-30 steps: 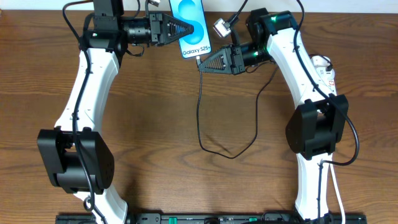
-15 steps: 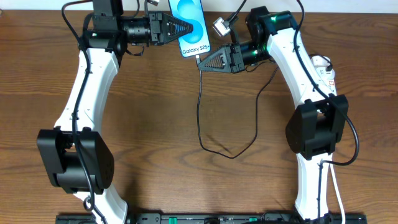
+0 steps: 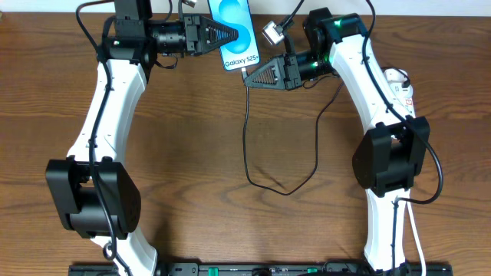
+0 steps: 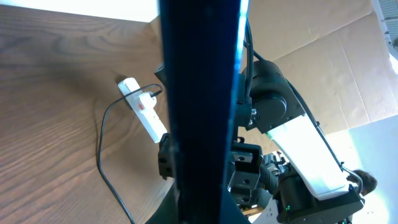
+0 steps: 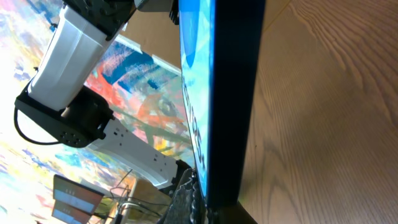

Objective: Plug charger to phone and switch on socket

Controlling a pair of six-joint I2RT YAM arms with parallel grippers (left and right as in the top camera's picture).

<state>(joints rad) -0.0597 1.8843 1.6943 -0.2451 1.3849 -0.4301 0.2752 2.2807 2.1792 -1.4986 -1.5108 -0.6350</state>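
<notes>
The phone (image 3: 239, 31), blue screen up, is at the table's far edge. My left gripper (image 3: 229, 34) comes in from the left and is shut on its side. In the left wrist view the phone (image 4: 202, 93) fills the middle as a dark edge. My right gripper (image 3: 248, 78) is shut at the phone's near end, on the tip of the charger (image 3: 245, 138), whose black cable loops down and back to the right. The connector itself is just visible. The right wrist view has the phone (image 5: 233, 93) edge-on. The white socket (image 3: 400, 86) lies at the right, partly behind the right arm, and the socket (image 4: 144, 112) also appears in the left wrist view.
The cable's loop (image 3: 285, 190) lies on the wooden table mid-centre. A thick white cord (image 3: 414, 230) runs down beside the right arm's base. A black rail (image 3: 245, 270) lines the front edge. A wall borders the table just behind the phone.
</notes>
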